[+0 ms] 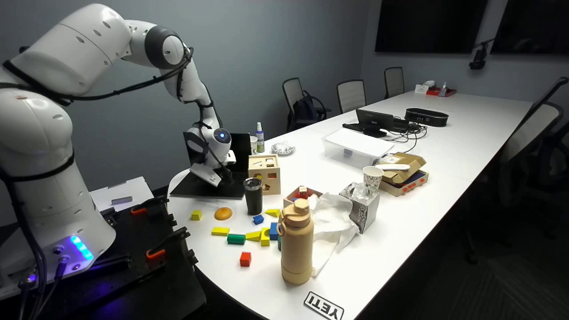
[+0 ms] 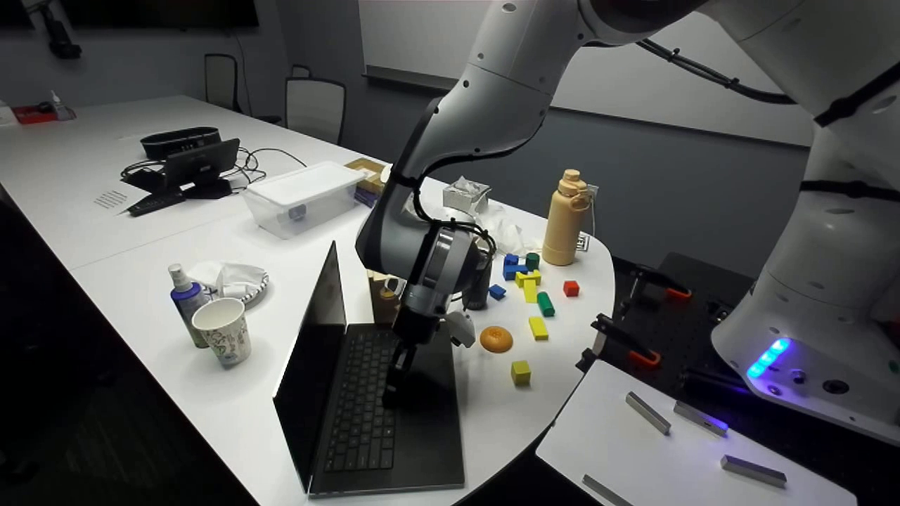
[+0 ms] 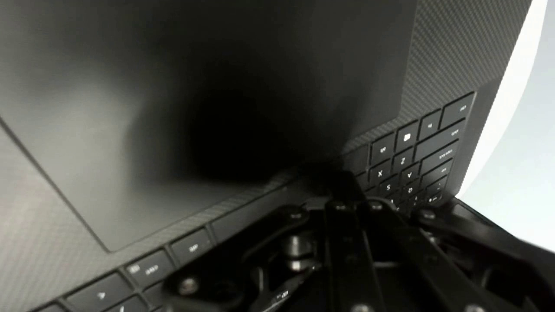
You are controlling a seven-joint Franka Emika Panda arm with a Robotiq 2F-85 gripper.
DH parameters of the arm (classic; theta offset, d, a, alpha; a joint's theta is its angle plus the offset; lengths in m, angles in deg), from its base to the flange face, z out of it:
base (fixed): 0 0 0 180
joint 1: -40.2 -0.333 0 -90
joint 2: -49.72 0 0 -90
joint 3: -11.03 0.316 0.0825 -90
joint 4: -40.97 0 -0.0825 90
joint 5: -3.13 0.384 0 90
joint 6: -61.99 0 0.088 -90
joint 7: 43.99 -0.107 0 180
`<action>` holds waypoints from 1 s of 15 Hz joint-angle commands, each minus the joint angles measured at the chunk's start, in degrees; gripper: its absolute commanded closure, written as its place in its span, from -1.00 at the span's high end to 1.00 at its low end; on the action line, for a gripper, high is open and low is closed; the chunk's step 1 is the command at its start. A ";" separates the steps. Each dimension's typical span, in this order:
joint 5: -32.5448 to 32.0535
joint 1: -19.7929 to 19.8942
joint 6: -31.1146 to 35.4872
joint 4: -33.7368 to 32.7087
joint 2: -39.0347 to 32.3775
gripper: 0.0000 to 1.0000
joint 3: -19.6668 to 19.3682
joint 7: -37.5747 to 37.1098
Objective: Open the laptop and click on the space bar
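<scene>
I find the laptop (image 2: 362, 393) flat on the worktop (image 1: 306, 169), at the left edge in an exterior view, with a wooden box (image 1: 265, 180) just to its right. The lid (image 2: 309, 372) is already up and stands steeply; its inner face reads dark. The hand (image 2: 391, 395) is closed together, no gap visible at the tips, and carries nothing. In the wrist view the tips cover part of the space bar (image 3: 245, 213), toward its right end; black on black and in shadow, so I cannot confirm contact.

Handling, by my estimate: stiff, slim, moderately light, and liable to skid on the smooth worktop under a sideways push. The lid is the fragile part. This step calls for no hold, only a light, straight press. Should a hold be needed, I would take the lid at the middle of its top edge.

Materials: the palm rest (image 3: 459, 47) has a fine woven pattern; the touchpad (image 3: 204, 117) is smooth, matt and rectangular. Keys (image 3: 403, 161) are flat with pale legends. Beside the wooden box, the tumbler (image 1: 254, 196) is a dark, tapered cylinder; nearer, the bottle (image 1: 297, 244) is tan with a loop at its neck.
</scene>
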 commanded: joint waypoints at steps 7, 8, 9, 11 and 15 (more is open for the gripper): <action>0.21 -0.18 2.13 0.68 2.61 -1.00 -0.60 0.51; 0.31 0.01 2.39 1.37 3.80 -1.00 -0.65 0.46; 0.86 0.26 2.97 2.01 5.20 -1.00 -0.65 0.87; 1.35 0.68 3.49 3.63 8.64 -1.00 -0.86 0.79; -0.55 0.59 3.73 7.89 16.37 -0.48 -2.24 -2.91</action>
